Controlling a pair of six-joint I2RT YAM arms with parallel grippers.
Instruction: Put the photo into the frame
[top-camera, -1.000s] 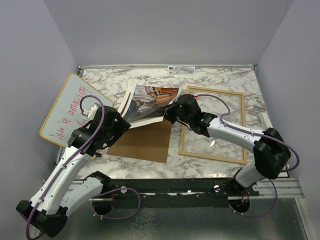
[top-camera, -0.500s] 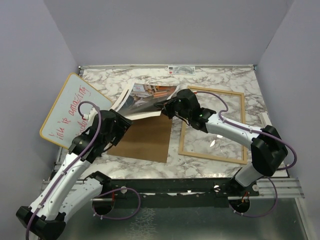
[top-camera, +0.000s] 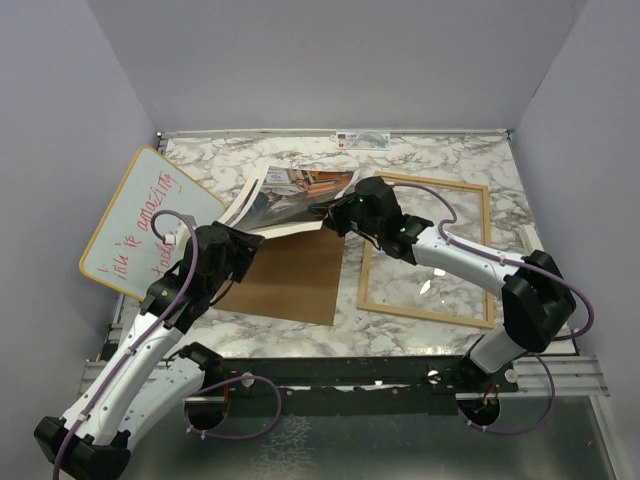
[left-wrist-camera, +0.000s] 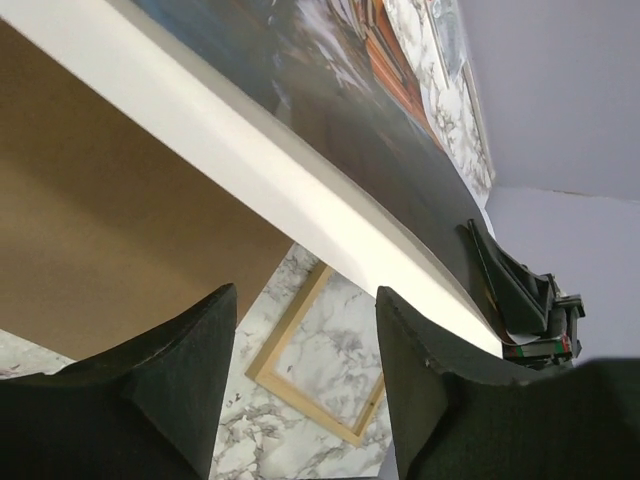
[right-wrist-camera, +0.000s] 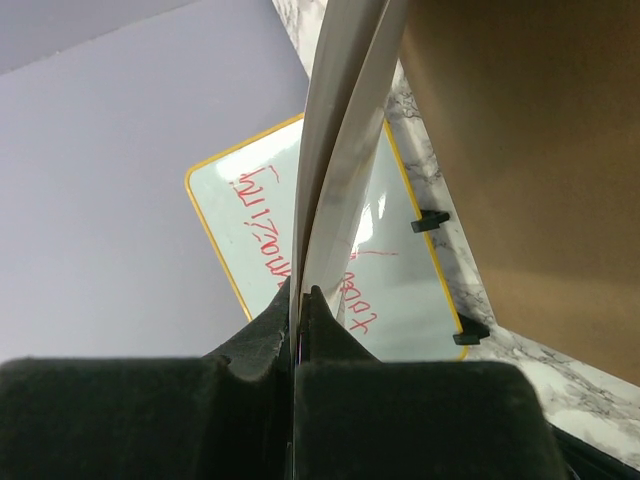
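Note:
The photo, a print of a cat among books, hangs curled above the table's back middle. My right gripper is shut on its right edge; in the right wrist view the pads pinch the thin sheet. My left gripper is open just under the photo's near left edge, with nothing between its fingers. The white border passes above those fingertips. The light wood frame lies flat at the right, and in the left wrist view the frame shows between the fingers.
A brown backing board lies flat under the photo. A whiteboard with red writing leans at the left. Grey walls close in the marble table on three sides.
The right gripper has carried the photo's edge a little up and back, flattening the sheet. The left gripper has shifted slightly under the photo's near left edge.

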